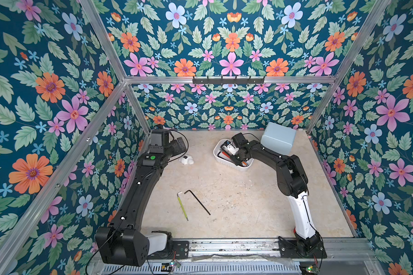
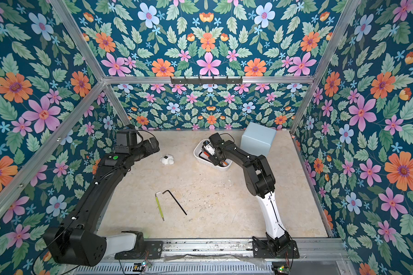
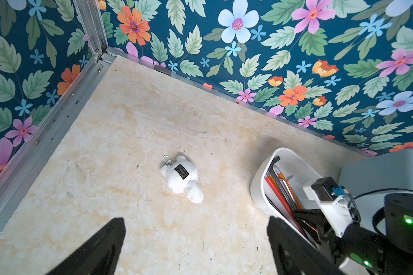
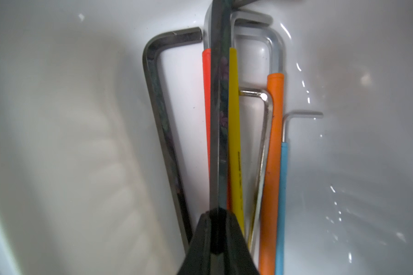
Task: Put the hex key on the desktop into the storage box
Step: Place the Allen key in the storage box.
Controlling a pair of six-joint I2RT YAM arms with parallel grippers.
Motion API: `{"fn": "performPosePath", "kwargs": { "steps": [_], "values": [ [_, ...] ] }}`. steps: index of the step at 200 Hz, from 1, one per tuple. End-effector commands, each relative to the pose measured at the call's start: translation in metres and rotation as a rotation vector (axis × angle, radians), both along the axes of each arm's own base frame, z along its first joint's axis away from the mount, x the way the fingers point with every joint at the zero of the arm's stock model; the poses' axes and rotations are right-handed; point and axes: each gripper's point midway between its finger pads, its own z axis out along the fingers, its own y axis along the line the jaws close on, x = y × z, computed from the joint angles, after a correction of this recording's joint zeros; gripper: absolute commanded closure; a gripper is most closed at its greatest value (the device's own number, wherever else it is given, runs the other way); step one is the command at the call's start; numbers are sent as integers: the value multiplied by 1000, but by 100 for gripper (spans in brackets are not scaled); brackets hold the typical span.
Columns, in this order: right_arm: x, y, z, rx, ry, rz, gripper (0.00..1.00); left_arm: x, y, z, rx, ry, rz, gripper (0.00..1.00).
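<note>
Two hex keys lie on the beige desktop near its front: one with a yellow-green sleeve and a thin black one. The white storage box sits at the back and holds several hex keys, some with red, yellow, orange or blue sleeves. My right gripper reaches down into the box, shut on a dark steel hex key that lies over the others. My left gripper hangs open and empty at the back left.
A small white plush toy lies on the desktop between my left gripper and the storage box. A taller pale blue box stands to the right of the storage box. Floral walls and aluminium rails close in the desktop.
</note>
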Motion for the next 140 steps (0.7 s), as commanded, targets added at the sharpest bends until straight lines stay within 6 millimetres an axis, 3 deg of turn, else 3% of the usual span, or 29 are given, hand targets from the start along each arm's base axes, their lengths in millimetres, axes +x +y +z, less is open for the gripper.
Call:
{"fn": "performPosePath", "kwargs": {
  "steps": [1, 10, 34, 67, 99, 140],
  "values": [
    [8, 3, 5, 10, -29, -9, 70, 2, 1, 5, -9, -25, 10, 0],
    [10, 4, 8, 14, -37, -15, 59, 1, 1, 6, -12, -26, 12, 1],
    [17, 5, 25, 27, -74, -31, 51, 0, 1, 7, -15, -29, 15, 1],
    [23, 15, 77, 128, -151, -74, 41, -2, 2, 9, -17, -37, 21, 1],
    [-8, 42, 126, 235, -198, -77, 37, -6, 4, 9, -25, -45, 29, 0],
    [-73, 75, 159, 353, -232, -97, 30, -16, 7, 3, -30, -44, 47, 1]
  ]
}}
